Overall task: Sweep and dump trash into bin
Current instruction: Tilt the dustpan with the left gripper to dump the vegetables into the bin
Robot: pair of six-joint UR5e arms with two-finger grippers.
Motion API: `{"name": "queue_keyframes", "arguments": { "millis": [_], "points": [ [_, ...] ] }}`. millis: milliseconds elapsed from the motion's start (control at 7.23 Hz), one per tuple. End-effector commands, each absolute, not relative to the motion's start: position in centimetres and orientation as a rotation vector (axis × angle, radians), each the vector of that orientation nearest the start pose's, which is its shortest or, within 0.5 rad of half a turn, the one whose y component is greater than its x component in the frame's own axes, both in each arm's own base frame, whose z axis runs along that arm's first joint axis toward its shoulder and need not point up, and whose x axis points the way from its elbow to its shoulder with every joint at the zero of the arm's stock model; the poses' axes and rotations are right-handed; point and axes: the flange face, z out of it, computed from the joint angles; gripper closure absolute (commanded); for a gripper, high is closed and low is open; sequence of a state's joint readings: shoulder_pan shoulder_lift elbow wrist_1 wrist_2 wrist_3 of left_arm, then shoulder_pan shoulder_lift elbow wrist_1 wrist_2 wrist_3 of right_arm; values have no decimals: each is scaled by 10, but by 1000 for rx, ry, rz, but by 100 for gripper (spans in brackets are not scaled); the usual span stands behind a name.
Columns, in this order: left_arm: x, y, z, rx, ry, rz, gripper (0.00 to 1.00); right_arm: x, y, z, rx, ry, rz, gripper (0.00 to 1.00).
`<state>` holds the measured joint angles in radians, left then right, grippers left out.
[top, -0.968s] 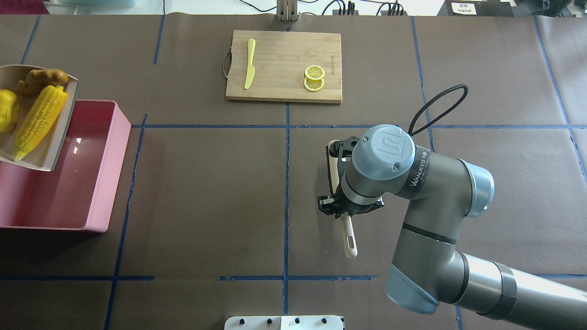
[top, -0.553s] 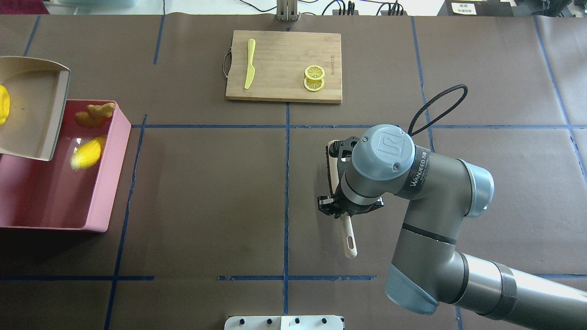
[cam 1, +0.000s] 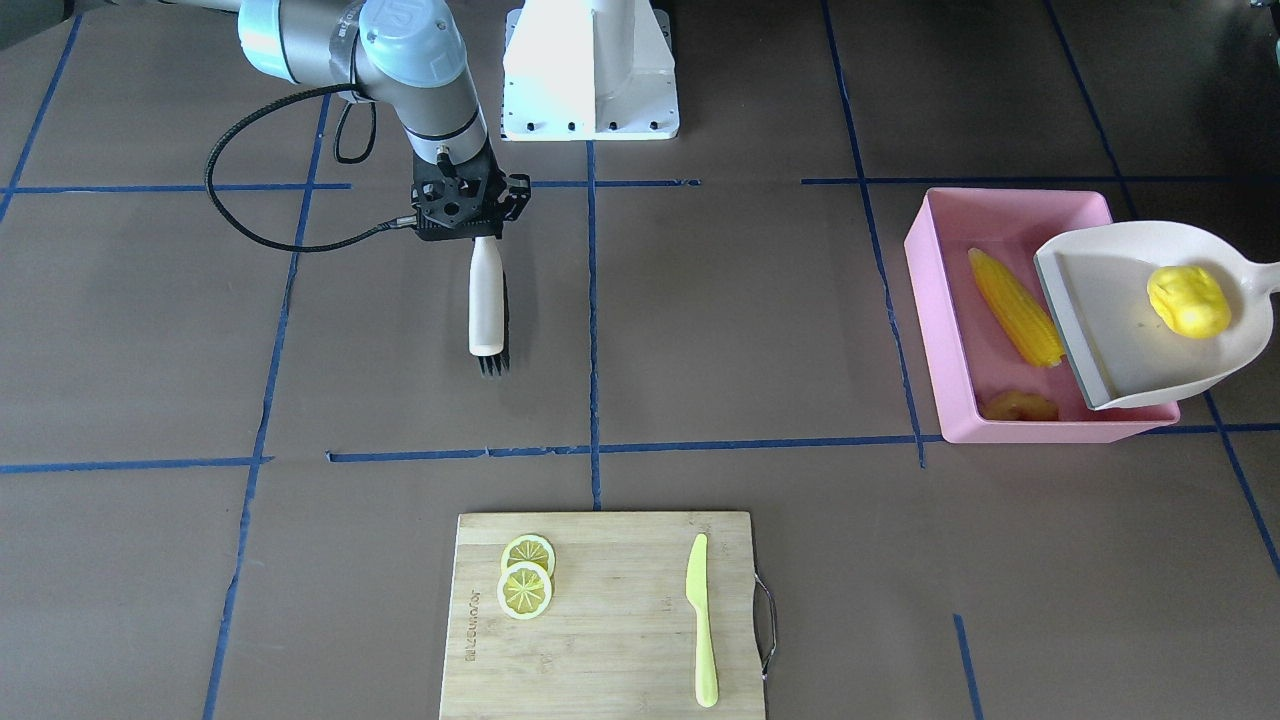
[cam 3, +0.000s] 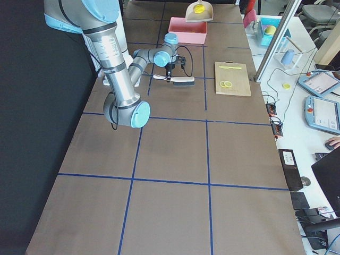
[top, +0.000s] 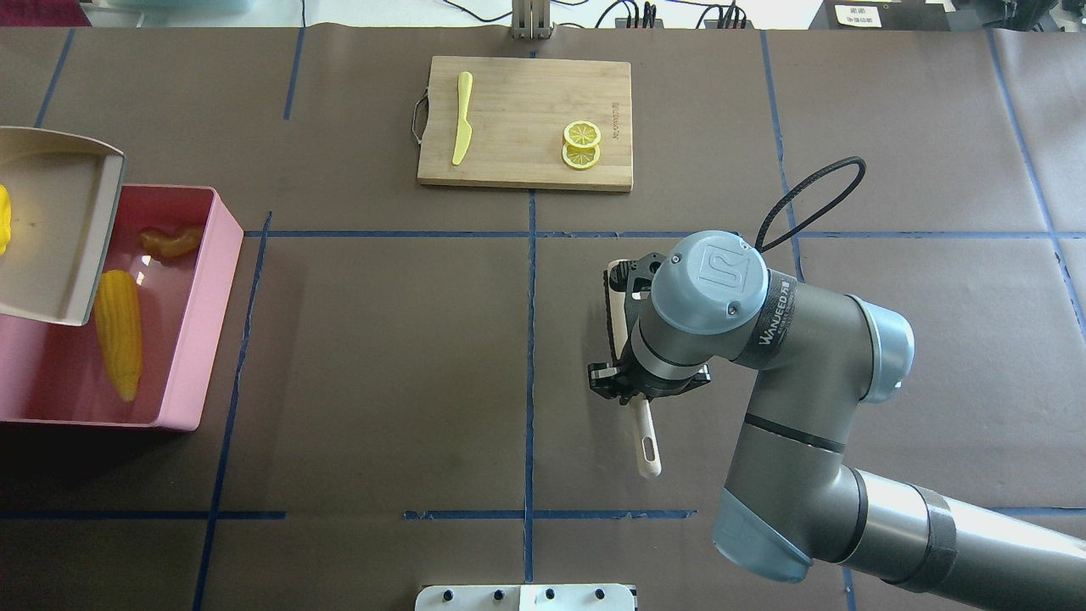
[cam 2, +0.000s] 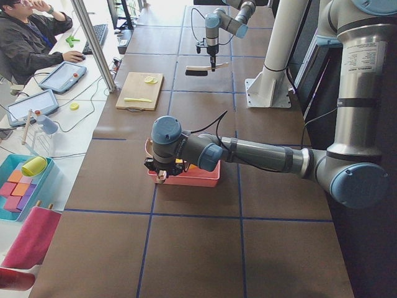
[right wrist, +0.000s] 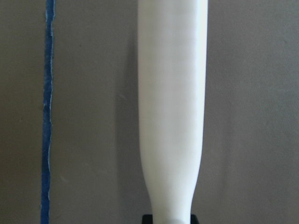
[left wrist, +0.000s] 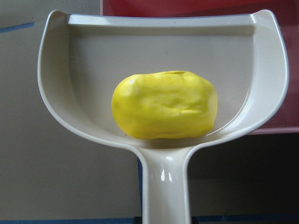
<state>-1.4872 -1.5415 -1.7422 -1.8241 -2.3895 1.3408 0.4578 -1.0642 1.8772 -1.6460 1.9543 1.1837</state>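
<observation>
The pink bin (cam 1: 940, 330) stands at the table's left end and also shows in the overhead view (top: 199, 322). The corn cob (cam 1: 1015, 308) and the ginger root (cam 1: 1020, 406) lie inside it. The cream dustpan (cam 1: 1100, 300) hangs tilted over the bin, with the yellow lump (left wrist: 164, 105) resting in it near the handle. My left gripper (cam 2: 161, 176) is shut on the dustpan's handle. My right gripper (cam 1: 470, 215) is shut on a white brush (cam 1: 486, 300), which it holds over mid-table, bristles toward the cutting board.
A wooden cutting board (cam 1: 600, 620) lies at the table's far side with a pale green knife (cam 1: 702, 620) and two lemon slices (cam 1: 526, 580). The robot's white base (cam 1: 590, 70) is at the near edge. An operator sits beyond the far edge.
The corn cob and the ginger root have slid out of the dustpan into the bin. The pan has tilted and shifted left. The yellow lump stays in it. The right arm has not moved.
</observation>
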Motion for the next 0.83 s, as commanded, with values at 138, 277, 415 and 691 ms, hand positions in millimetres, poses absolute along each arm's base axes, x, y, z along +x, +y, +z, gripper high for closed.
{"name": "queue_keyframes", "arguments": {
  "millis": [138, 277, 415, 691],
  "points": [
    [-19, -496, 550, 808, 357, 1511, 100, -506, -356, 251, -35, -814, -75, 100],
    [-19, -497, 547, 803, 332, 1525, 100, -506, -356, 251, -36, -814, -73, 100],
    [-31, -495, 531, 748, 252, 1617, 100, -506, -356, 251, -36, -814, -73, 100],
    [-41, -482, 500, 644, 231, 1667, 100, -508, -355, 250, -37, -815, -77, 100]
  ]
}}
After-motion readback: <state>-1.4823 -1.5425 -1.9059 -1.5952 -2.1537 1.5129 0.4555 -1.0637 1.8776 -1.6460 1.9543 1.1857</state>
